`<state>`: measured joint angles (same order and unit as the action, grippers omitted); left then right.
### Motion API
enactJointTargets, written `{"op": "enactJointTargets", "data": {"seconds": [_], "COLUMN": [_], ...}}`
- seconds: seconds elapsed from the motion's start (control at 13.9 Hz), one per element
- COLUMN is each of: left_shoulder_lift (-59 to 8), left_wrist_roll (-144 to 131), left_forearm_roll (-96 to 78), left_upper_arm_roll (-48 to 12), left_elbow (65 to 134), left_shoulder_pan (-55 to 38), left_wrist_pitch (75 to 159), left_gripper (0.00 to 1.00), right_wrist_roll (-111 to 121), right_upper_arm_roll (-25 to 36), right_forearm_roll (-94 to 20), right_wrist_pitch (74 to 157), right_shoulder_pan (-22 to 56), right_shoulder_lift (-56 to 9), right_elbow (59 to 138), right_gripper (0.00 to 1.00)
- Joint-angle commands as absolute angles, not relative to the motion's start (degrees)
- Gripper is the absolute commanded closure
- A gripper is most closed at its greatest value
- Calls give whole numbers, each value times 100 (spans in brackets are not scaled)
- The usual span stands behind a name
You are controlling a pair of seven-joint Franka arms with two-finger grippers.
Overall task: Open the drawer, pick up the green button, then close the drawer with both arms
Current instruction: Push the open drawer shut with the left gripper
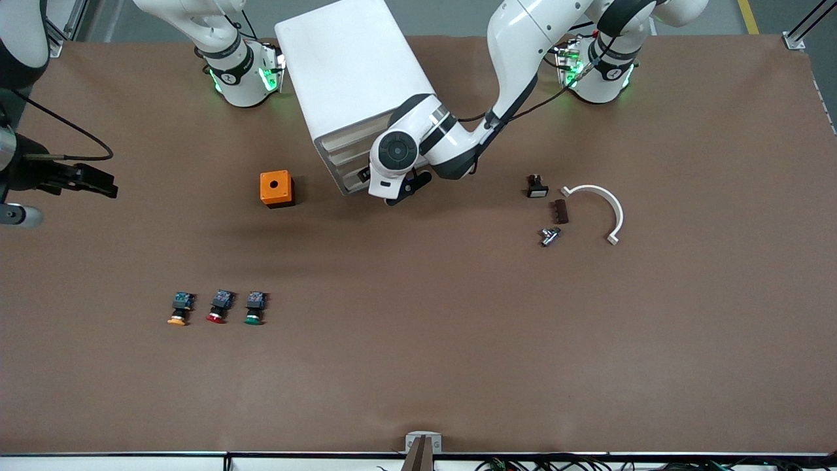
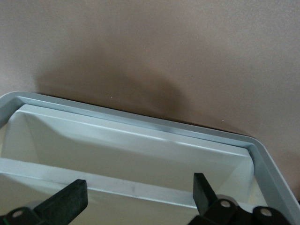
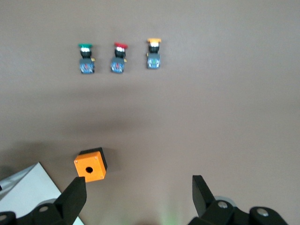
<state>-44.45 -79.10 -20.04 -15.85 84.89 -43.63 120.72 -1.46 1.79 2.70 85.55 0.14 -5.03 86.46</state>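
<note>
The green button (image 1: pixel 254 309) lies on the brown table (image 1: pixel 418 366) toward the right arm's end, last in a row of three: the red button (image 1: pixel 220 306) is just beside it at its nine o'clock in the front view, and the orange button (image 1: pixel 180 309) next along, all with caps pointing toward the front camera. At about twelve o'clock from the row, well apart, sits an orange box (image 1: pixel 276 189) with a round hole in its top. At the box's two o'clock stands the white drawer cabinet (image 1: pixel 353 85). The left gripper (image 2: pixel 140 197) is at the cabinet's drawer front, jaws spread wide, gripping nothing; whether the drawer is pulled out at all is hard to judge. The right gripper (image 3: pixel 138 197) hangs over the table's right-arm edge, jaws likewise wide apart and empty. Toward the left arm's end lie a white curved bracket (image 1: pixel 605 209), a dark brown block (image 1: pixel 561 211), a small black part (image 1: pixel 537 187) and a metal fitting (image 1: pixel 549 235)
</note>
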Motion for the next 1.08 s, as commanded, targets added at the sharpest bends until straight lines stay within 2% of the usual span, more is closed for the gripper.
{"op": "enactJointTargets", "data": {"seconds": [0.0, 0.29, 0.72, 1.0], "left_shoulder_lift": [-4509, -4430, -4158, -3771], "left_wrist_roll": [-7743, -7708, -7725, -7778], "left_forearm_roll": [-2241, -2241, -2153, -2101], "left_upper_arm_roll": [-1644, -1644, -1635, -1538], "left_elbow": [8508, 8482, 8157, 8121], "left_shoulder_pan": [-4395, -4298, -3604, -3087], "left_wrist_pitch": [12217, 12208, 12164, 12164], "left_gripper": [0, 0, 0, 0], "right_wrist_roll": [-114, -428, -371, -79], "right_upper_arm_roll": [88, 105, 70, 123], "right_forearm_roll": [457, 265, 53, 44], "right_wrist_pitch": [8236, 8139, 7919, 7822], "right_shoulder_pan": [-61, -88, -61, -88], "right_shoulder_lift": [-457, -519, -440, -10], "right_elbow": [8052, 8121, 8121, 8331], "right_gripper": [0, 0, 0, 0]}}
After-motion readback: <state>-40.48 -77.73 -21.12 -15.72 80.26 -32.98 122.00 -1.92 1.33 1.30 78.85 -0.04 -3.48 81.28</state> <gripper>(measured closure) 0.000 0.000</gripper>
